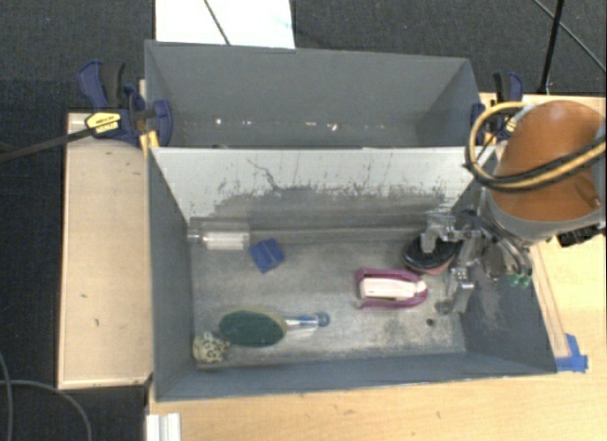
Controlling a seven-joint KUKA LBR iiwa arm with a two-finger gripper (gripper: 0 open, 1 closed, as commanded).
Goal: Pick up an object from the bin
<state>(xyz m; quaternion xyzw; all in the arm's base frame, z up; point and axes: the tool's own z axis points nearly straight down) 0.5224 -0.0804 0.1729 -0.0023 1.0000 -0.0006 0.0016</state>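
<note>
**Fig.** Pick not yet made: gripper [451,299] sits inside the bin [313,172] at the view's right, w/ nothing seen in its grasp.

Near to far: in the front-left corner, a speckled lump [208,347] lies against a green oval brush [252,327] w/ a clear handle. At mid-floor, a purple-and-white stapler-like obj. [390,289] lies just left of the gripper. A black rounded obj. [424,254] lies just behind, close by the gripper. Further back are a blue block [267,255] and a clear tube [220,237]. Gripper spread or pressed together: cannot tell. Judged: grasp and lift both remain, and the two nearest objs. are the likeliest candidates.
</note>
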